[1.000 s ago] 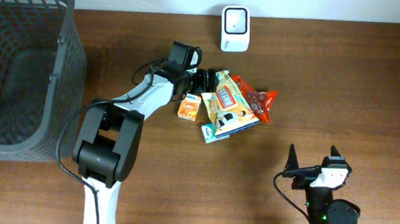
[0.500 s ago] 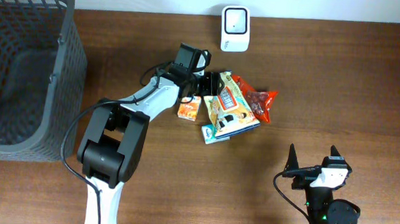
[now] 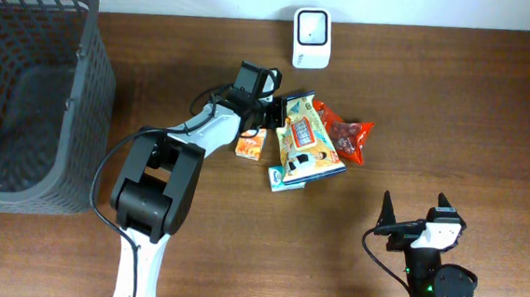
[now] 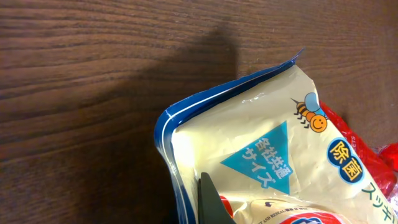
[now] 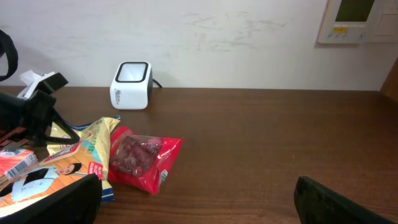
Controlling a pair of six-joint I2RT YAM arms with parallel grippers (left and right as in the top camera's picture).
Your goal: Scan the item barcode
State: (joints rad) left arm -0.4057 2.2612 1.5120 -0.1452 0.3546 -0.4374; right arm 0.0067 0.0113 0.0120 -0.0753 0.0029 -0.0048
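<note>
1. The left tool (image 3: 272, 110) is pressed together, pinching the upper left edge of the bag (image 3: 305, 144).
2. In the left wrist view, one dark fingertip (image 4: 210, 200) lies over the bag's cream face, below its blue sealed rim.
3. The bag rests mid-counter (image 3: 456, 96), overlapping a red packet (image 3: 350, 139) on one side, with an orange box (image 3: 250, 144) just beside the other.
4. The scanner (image 3: 311, 25) stands near the far edge, apart from the bag.
5. The right tool (image 3: 415, 201) is spread wide, holding nothing, well apart from the items.
6. A grey basket (image 3: 85, 52) sits at the left.
</note>
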